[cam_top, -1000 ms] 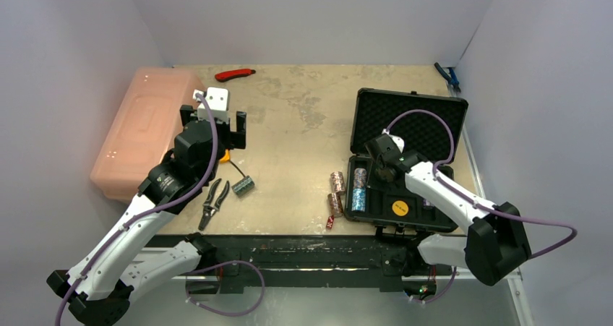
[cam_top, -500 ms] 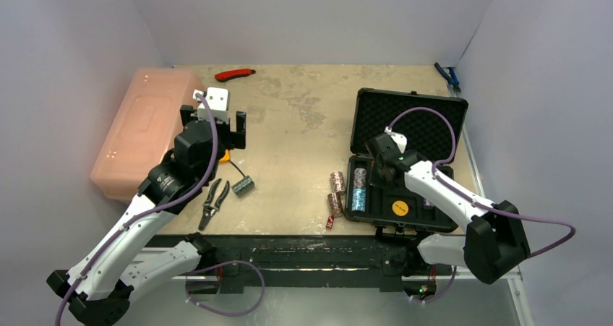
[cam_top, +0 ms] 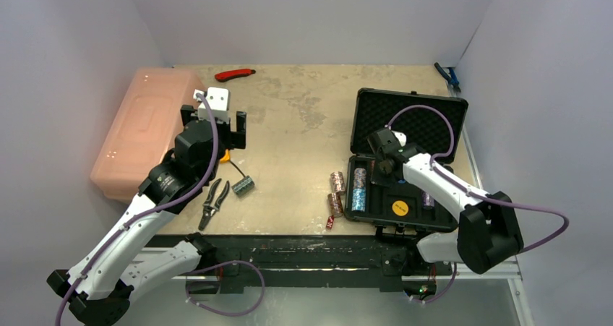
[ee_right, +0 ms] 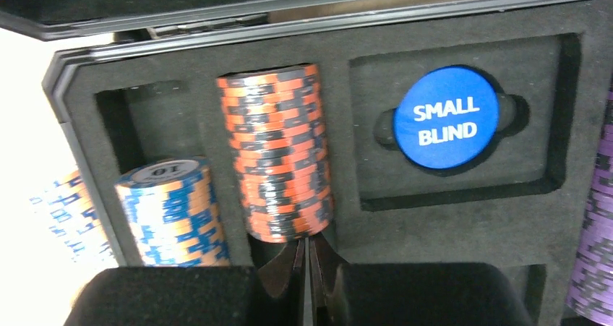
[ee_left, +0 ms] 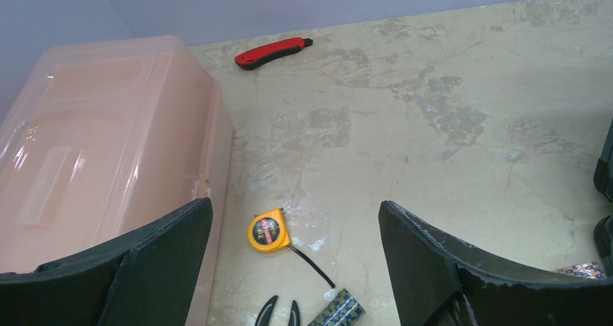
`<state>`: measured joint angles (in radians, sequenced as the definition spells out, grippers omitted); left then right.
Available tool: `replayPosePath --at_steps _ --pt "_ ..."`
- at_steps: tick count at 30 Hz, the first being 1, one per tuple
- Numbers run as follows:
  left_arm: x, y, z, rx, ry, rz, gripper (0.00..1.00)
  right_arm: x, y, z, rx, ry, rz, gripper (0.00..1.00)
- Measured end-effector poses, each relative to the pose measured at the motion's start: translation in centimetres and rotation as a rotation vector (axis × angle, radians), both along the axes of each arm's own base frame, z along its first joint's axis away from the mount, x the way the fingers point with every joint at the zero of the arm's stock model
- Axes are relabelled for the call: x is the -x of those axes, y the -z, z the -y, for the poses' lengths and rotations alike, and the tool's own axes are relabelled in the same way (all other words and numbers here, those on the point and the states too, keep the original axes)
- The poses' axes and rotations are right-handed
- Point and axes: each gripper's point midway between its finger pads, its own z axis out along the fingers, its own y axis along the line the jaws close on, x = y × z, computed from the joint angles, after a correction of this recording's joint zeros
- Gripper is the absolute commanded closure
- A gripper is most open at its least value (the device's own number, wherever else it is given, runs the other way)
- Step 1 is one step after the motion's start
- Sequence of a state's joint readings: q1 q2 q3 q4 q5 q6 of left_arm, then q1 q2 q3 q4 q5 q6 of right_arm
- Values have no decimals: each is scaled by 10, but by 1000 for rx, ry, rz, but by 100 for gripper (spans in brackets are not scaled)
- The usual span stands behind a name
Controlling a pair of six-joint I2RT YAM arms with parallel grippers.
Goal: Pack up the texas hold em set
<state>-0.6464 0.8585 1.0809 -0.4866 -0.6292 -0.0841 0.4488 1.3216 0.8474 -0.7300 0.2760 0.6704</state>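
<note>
The black case (cam_top: 434,116) lies open at the right, lid up, its foam tray toward me. In the tray an orange-and-black chip stack (ee_right: 278,152) lies in a slot, with a blue-and-white stack (ee_right: 173,210) to its left. A blue SMALL BLIND disc (ee_right: 446,116) sits to its right, and a yellow disc (cam_top: 400,208) lies nearer me. My right gripper (ee_right: 307,250) is shut and empty, its tips against the near end of the orange stack. More chip stacks (cam_top: 337,181) and a red die (cam_top: 329,223) lie on the table left of the case. My left gripper (ee_left: 295,203) hangs open and empty above the table.
A translucent pink box (cam_top: 141,127) fills the left side, close to my left gripper. A yellow tape measure (ee_left: 268,231), black pliers (cam_top: 214,202) and a small camouflage-patterned block (cam_top: 243,186) lie below that gripper. A red utility knife (cam_top: 235,74) lies at the back, a blue tool (cam_top: 448,76) at the far right.
My right gripper has shifted a little toward the far side of the tray, along the chip slot. The left arm has not moved.
</note>
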Motion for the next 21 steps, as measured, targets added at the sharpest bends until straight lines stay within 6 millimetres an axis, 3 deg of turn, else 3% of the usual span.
replayPosePath --at_steps 4,14,21 --pt "0 0 0 -1 0 -1 16 3 5 10 17 10 -40 94" --pt "-1 2 0 -8 -2 -6 16 3 5 9 20 -19 -104 93" --pt "-2 2 0 -10 -4 -7 16 3 1 7 -5 -17 -103 76"
